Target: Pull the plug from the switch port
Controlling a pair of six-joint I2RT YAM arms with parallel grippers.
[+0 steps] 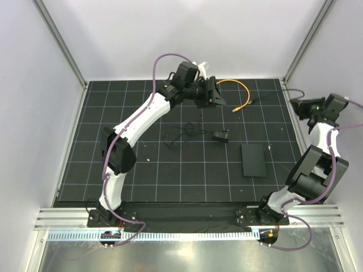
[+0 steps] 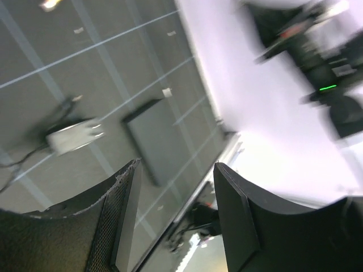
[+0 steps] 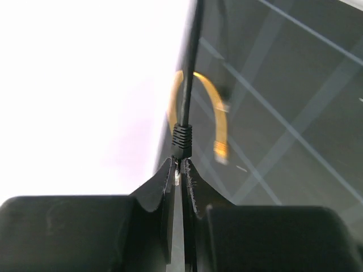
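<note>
The small flat black box (image 1: 254, 160) with the switch port lies flat on the mat at the right; it also shows in the left wrist view (image 2: 156, 139). No cable runs into it. My right gripper (image 1: 300, 105) is up at the mat's far right edge, well away from the box. In the right wrist view it (image 3: 180, 162) is shut on a black plug (image 3: 182, 140), whose black cable (image 3: 191, 62) runs away from the fingertips. My left gripper (image 1: 218, 96) hovers at the back centre, open and empty (image 2: 176, 170).
An orange cable (image 1: 238, 90) loops at the back of the mat, also in the right wrist view (image 3: 220, 113). A tiny adapter block (image 1: 221, 136) with tangled thin wire (image 1: 178, 136) lies mid-mat. White walls enclose the mat on three sides.
</note>
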